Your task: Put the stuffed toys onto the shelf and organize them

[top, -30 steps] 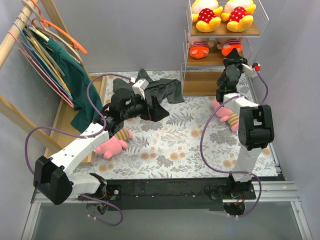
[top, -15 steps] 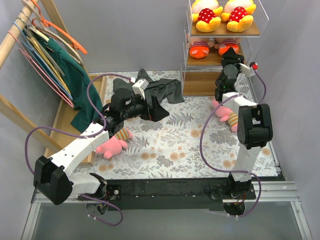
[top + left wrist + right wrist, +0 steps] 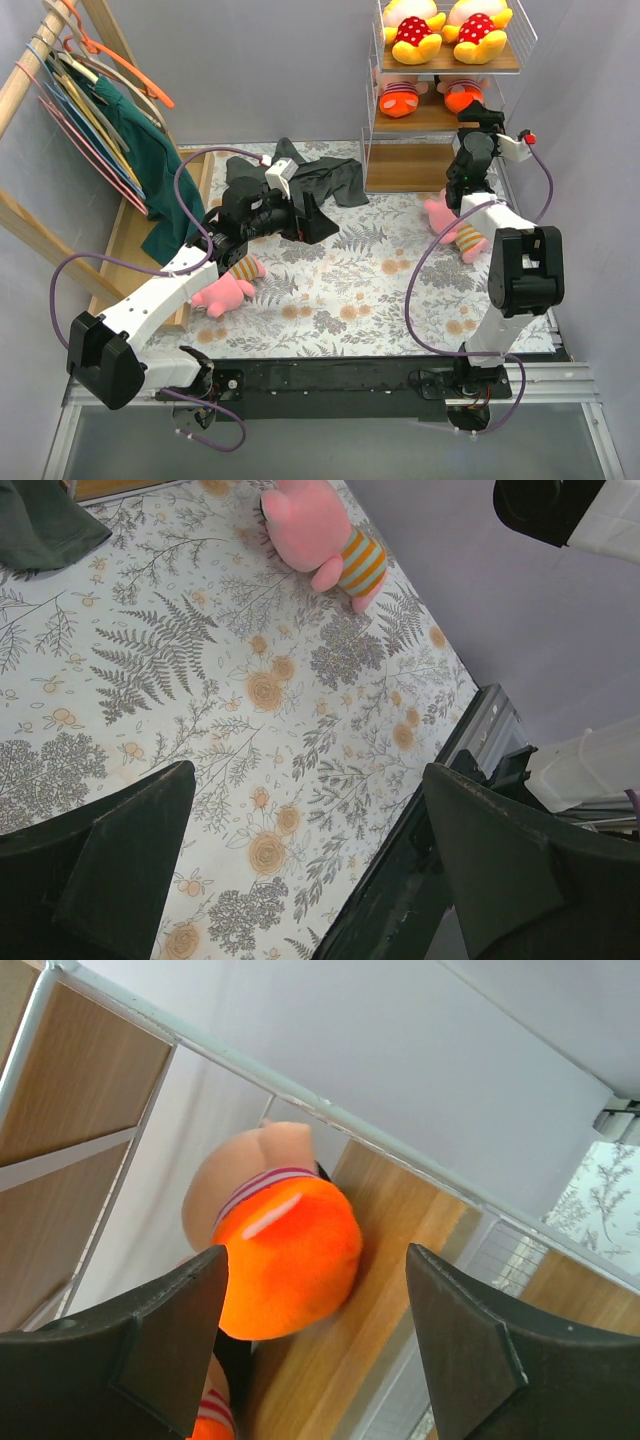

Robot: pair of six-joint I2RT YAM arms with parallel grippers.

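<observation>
Two yellow stuffed toys (image 3: 440,30) in red dotted dresses sit on the top board of the shelf (image 3: 450,68). Two striped toys with orange bottoms (image 3: 400,98) sit on the middle board. My right gripper (image 3: 480,112) stands open just in front of the right one (image 3: 290,1260), its fingers (image 3: 150,1340) apart from it on either side. One pink toy (image 3: 452,225) lies on the table by the right arm and shows in the left wrist view (image 3: 320,540). Another pink toy (image 3: 225,290) lies under the left arm. My left gripper (image 3: 305,218) hangs open over the mat, empty (image 3: 310,860).
A dark grey garment (image 3: 320,180) lies crumpled at the back of the flowered mat (image 3: 350,290), left of the shelf. A slanted wooden clothes rail with hangers (image 3: 70,110) fills the left side. The bottom shelf board (image 3: 410,165) holds nothing visible.
My right gripper has opened and let go of the striped toy on the middle board, then drawn back slightly to the right. The left arm has not moved.
</observation>
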